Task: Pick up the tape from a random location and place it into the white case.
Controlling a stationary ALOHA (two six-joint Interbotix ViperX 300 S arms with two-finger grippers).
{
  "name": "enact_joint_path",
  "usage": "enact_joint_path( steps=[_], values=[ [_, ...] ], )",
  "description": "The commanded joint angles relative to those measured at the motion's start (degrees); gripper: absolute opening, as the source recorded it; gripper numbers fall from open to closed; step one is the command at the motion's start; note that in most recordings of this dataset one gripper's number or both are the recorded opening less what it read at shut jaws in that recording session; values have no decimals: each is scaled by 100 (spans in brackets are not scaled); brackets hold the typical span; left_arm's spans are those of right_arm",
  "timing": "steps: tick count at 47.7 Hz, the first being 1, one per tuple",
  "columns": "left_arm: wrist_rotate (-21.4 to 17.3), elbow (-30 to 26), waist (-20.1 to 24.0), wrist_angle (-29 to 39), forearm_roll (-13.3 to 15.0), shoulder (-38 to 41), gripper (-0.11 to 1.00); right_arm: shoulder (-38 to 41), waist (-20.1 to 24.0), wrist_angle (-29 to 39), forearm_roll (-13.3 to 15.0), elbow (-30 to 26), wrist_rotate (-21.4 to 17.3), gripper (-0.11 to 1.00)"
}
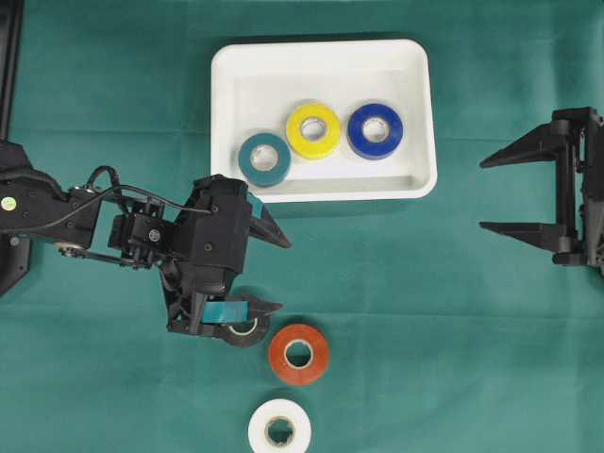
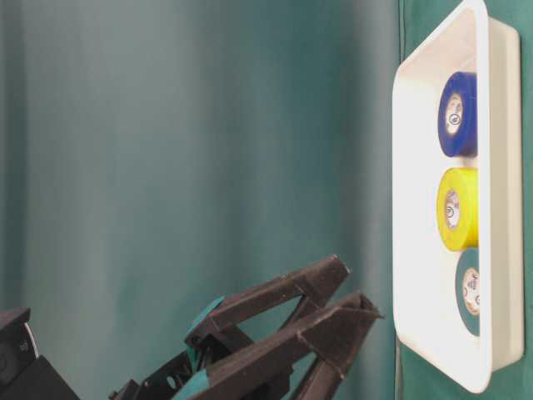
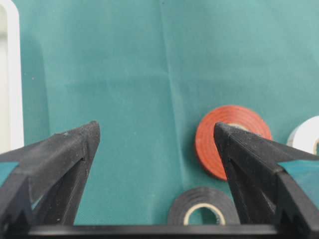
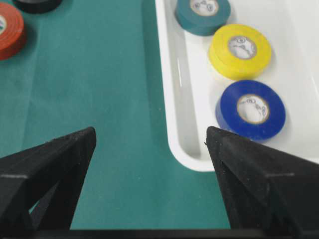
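Observation:
The white case [image 1: 324, 55] lies at the back of the green cloth and holds a teal roll [image 1: 253, 160], a yellow roll [image 1: 294, 132] and a blue roll [image 1: 357, 132]. Loose on the cloth in front lie a black tape [image 1: 247, 332], an orange tape [image 1: 281, 355] and a white tape [image 1: 260, 432]. My left gripper [image 1: 283, 275] hovers open just left of the orange tape, its near finger over the black tape [image 3: 203, 195]. At the right edge, beside the case, my right gripper [image 1: 482, 194] is open and empty.
Green cloth covers the table. The case rim [image 4: 167, 74] runs just ahead of my right gripper [image 4: 150, 132], with the blue roll [image 4: 227, 112] nearest it. The left arm's body [image 1: 57, 212] reaches in from the left edge.

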State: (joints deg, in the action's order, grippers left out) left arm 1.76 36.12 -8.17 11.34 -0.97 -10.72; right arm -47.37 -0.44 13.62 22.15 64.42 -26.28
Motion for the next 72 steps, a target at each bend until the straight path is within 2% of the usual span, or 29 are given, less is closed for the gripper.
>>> enact_joint_path(
  steps=[1, 13, 36, 61, 72],
  values=[
    [-9, -62, 26, -53, 9, -149, 96, -9, -9, 9, 18, -149, 0, 88],
    [-9, 149, 26, -132, 9, -519, 96, -167, -9, 53, 18, -237, 18, 88],
    [-26, 1160, 44, -932, 9, -1925, 96, -369, -9, 97, 18, -272, 18, 88],
    [-35, 2145, 88, -905, 9, -3823, 96, -396, -9, 35, 18, -255, 88, 88],
    [-26, 2637, 88, -905, 9, -4377, 96, -387, -9, -193, 18, -123, 176, 87]
  ],
)
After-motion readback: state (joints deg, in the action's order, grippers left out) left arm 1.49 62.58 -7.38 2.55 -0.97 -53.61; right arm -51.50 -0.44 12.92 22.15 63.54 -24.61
